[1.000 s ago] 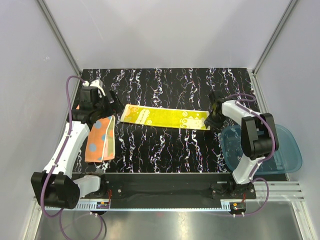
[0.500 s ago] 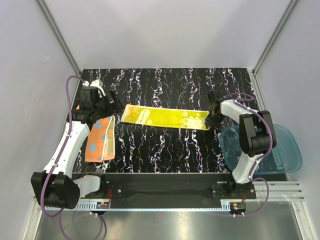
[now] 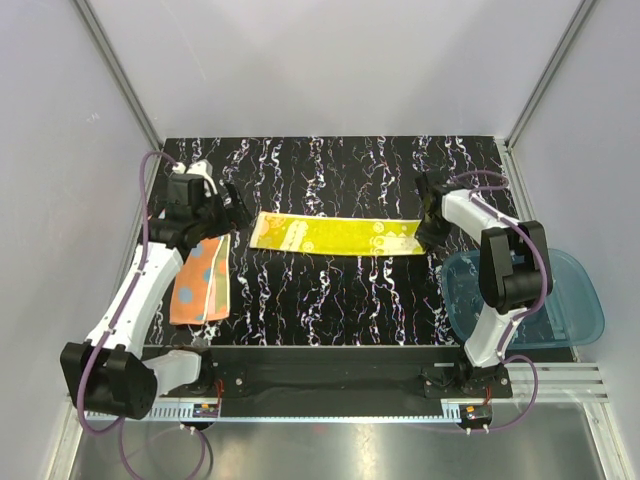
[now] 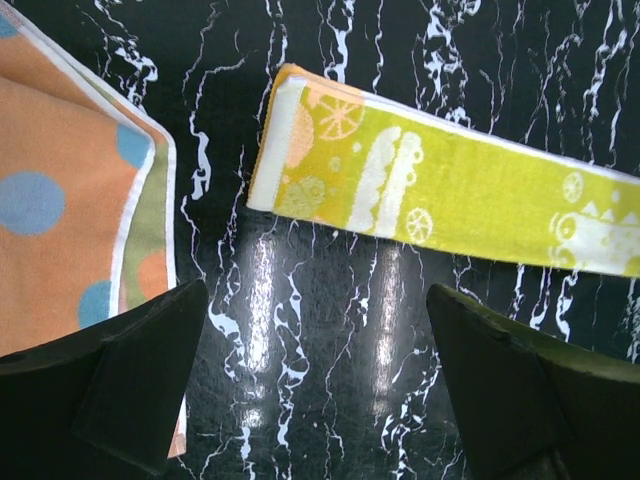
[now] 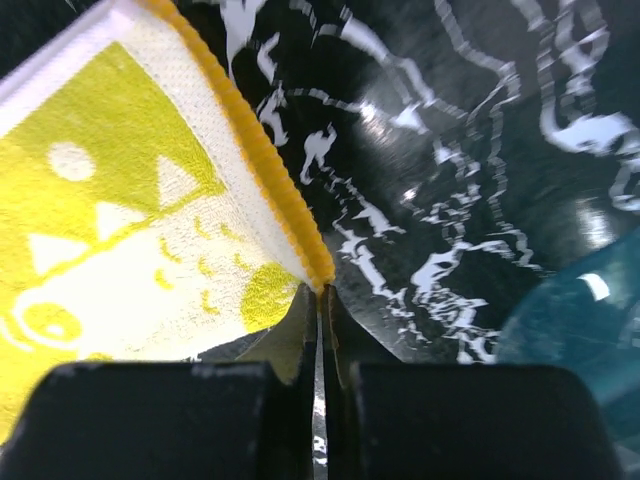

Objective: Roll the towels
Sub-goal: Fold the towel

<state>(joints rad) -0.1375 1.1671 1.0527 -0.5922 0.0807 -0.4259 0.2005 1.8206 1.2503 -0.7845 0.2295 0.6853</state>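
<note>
Right gripper [image 5: 320, 330] pinched tight on the yellow towel [image 3: 335, 236]'s right-end corner to start the roll, left gripper [image 4: 310, 380] gaping just off its left end, beside the orange towel [image 3: 202, 282].

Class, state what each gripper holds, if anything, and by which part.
The right gripper pinches the yellow towel by its right-end corner. The left gripper is open, holding nothing.

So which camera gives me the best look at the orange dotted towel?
Top external: most of the orange dotted towel shows, folded, beside the left arm. The left wrist view catches a large part of it at its left edge. The right wrist view shows none of it.
</note>
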